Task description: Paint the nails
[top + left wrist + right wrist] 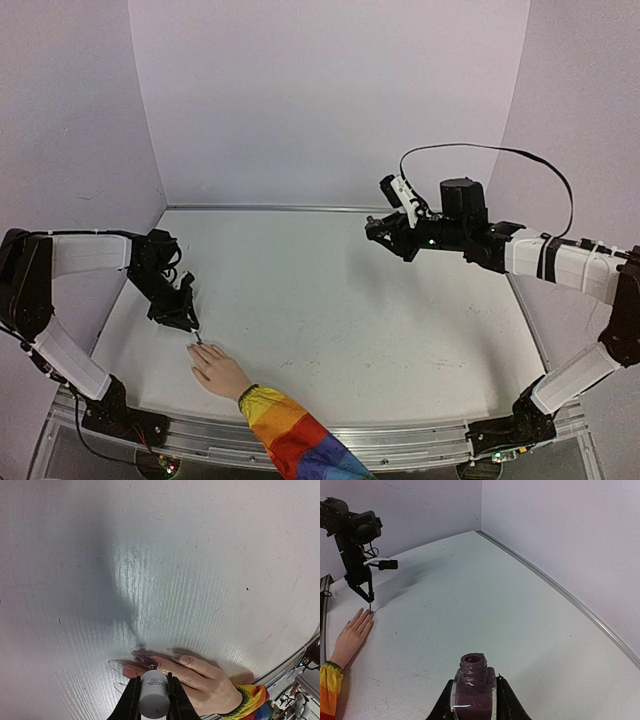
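Brush cap point(154, 692) clamped in the left gripper point(153, 702), tip on the nails point(145, 660) of a flat hand point(202, 680); short, light strokes seem wise. Right gripper point(474, 702) grips the open bottle point(473, 677).

We count 1 left gripper point(152, 682), 1 right gripper point(475, 692), 1 hand point(218, 370), 1 sleeve point(292, 438), 1 dark nail point(146, 660), 1 bottle point(472, 669), 1 cap point(154, 702) and 1 table point(350, 300).

matt scuffed table point(350, 300), glossy nails point(148, 660)
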You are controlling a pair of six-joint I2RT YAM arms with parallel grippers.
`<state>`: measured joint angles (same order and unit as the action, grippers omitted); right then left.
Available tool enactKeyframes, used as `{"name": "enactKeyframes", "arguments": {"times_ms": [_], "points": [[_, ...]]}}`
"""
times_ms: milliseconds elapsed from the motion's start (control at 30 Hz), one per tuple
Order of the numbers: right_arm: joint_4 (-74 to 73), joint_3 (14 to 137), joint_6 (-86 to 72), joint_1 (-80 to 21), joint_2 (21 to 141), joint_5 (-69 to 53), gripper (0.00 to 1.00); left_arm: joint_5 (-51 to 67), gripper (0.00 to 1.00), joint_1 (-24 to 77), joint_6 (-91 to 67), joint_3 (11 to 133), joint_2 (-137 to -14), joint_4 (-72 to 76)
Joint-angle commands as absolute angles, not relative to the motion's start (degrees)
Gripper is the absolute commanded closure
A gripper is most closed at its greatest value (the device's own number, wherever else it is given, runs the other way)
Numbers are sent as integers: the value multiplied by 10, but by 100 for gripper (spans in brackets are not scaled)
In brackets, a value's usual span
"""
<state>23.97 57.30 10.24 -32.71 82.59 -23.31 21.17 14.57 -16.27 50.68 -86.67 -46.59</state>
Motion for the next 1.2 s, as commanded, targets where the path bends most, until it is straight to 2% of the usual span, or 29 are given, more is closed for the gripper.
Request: {"name": "enactKeyframes", "arguments": {"times_ms": [0,1167], "points": [[262,595,96,-324,818,-245,100,221,100,144,-152,531,-873,-473],[261,599,97,-325,826,-243,100,181,100,144,-150,529,-890,-467]]}}
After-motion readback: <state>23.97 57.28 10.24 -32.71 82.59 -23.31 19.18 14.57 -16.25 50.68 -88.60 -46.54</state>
